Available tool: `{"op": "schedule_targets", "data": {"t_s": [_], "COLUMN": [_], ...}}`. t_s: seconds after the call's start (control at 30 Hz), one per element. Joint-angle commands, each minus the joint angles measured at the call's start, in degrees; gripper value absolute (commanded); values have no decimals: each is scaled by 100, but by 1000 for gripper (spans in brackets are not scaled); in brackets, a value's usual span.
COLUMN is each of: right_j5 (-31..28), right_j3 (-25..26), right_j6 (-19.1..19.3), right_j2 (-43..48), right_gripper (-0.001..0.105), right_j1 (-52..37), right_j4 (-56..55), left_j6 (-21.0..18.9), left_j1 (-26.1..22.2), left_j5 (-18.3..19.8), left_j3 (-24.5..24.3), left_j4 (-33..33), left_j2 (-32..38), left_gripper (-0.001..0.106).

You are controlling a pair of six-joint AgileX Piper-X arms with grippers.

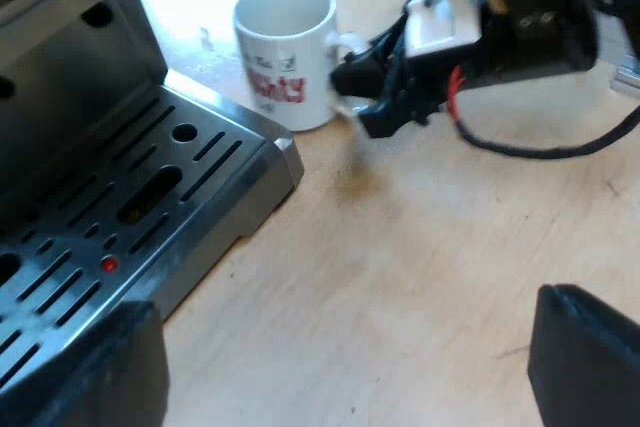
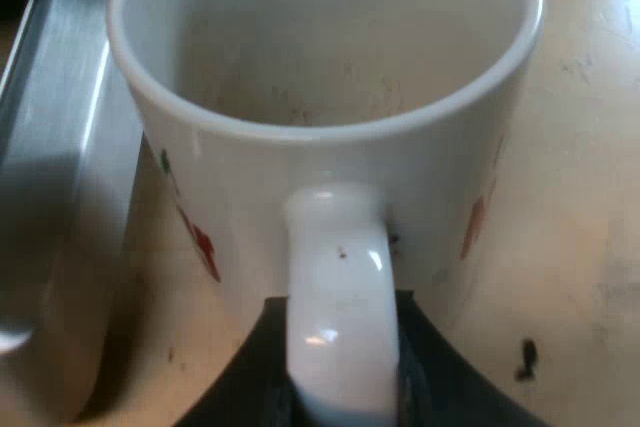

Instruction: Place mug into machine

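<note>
The right hand (image 2: 340,377) reaches in level, fingers clamped on the handle of the mug (image 1: 285,47), upright on the wooden bench (image 1: 420,277) just beside the drip tray (image 1: 150,197) of the espresso machine (image 1: 70,97); the left hand (image 1: 338,307) hovers above the bench, fingers spread wide

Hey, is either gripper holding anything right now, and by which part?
The right gripper holds the mug by its handle, a black finger on each side. The left gripper is open, holding nothing.

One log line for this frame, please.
mug: upright on table, beside drip tray | right gripper: shut on mug handle | left gripper: open over table
</note>
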State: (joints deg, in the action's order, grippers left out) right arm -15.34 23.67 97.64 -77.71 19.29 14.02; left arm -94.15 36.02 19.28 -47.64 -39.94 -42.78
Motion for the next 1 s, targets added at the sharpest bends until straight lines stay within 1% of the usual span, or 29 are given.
{"op": "schedule_targets", "data": {"t_s": [0.03,0.07,0.17,0.3,0.37,0.43,0.47,0.53,0.6,0.7,0.77,0.83,0.9,1.0], "right_j5": [-143,-143,-143,-133,-133,-133,-133,-193,-265,-269,-283,-287,-314,-460], "right_j3": [71,71,71,71,71,71,71,166,235,385,475,612,681,722], "right_j6": [62,65,140,157,157,157,157,157,157,157,157,134,108,-7], "right_j2": [704,790,1455,2349,2755,3264,3381,3748,3963,4250,4335,4357,4357,4343], "right_gripper": [0,0,0,0,0,0,0,0,0,0,0,0,0,0], "right_j1": [125,158,292,616,783,1055,1132,1414,1623,2004,2210,2516,2711,3072], "right_j4": [-423,-549,-1123,-1999,-2325,-2768,-2881,-3317,-3643,-4084,-4332,-4640,-4748,-4702], "left_j6": [-98,-98,-128,-226,-301,-513,-560,-690,-777,-804,-804,-816,-834,-981], "left_j1": [18,18,18,18,18,18,18,18,18,18,18,18,18,18], "left_j5": [-168,-180,-193,-443,-473,-475,-475,-569,-658,-852,-904,-1042,-1150,-1351], "left_j3": [-11,-11,-11,-11,-11,-11,-11,-11,-11,-11,-11,-11,-11,110], "left_j4": [-191,-224,-472,-782,-855,-947,-964,-1042,-1161,-1433,-1646,-1872,-2004,-2025], "left_j2": [421,473,878,1397,1593,1883,1953,2198,2365,2634,2777,2920,3017,3182], "left_gripper": [81,81,81,81,81,81,81,81,81,81,81,81,81,81]}}
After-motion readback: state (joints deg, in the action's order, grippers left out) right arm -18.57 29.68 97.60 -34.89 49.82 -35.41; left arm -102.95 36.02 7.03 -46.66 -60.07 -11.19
